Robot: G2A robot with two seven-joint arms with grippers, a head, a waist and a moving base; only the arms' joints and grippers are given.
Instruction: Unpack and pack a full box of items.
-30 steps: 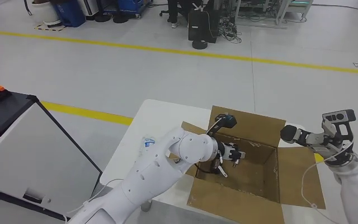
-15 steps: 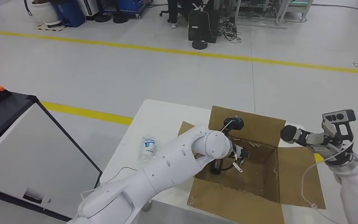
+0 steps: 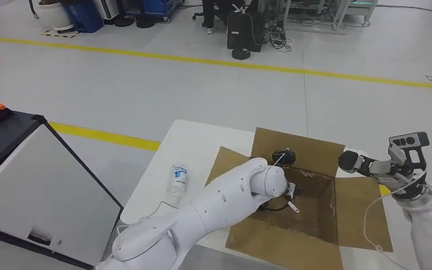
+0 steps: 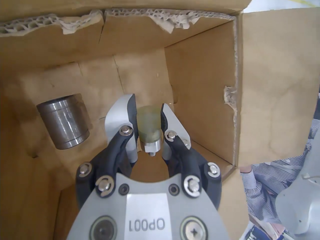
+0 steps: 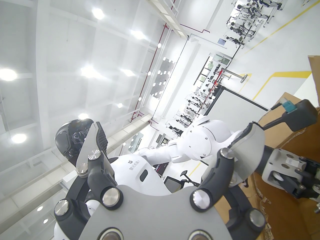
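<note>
An open cardboard box (image 3: 354,206) stands on the white table (image 3: 185,142). My left gripper (image 3: 291,198) is down inside the box (image 4: 200,88). In the left wrist view this gripper (image 4: 147,116) is shut on a small yellowish cylinder (image 4: 148,123) with a metal end, held above the box floor. A steel cylinder (image 4: 62,121) lies on the floor of the box beside it. My right gripper (image 3: 349,161) hangs over the box's right flap. In the right wrist view it (image 5: 175,128) is open, holds nothing and points upward.
A clear plastic bottle (image 3: 178,177) with a blue label lies on the table left of the box. The box flaps are folded outward; the near one (image 3: 283,250) overhangs the table's front edge. A white cabinet (image 3: 47,182) with a black top stands at the left.
My left arm has moved to the right and deeper into the box, uncovering the bottle on the table. The right arm has not moved.
</note>
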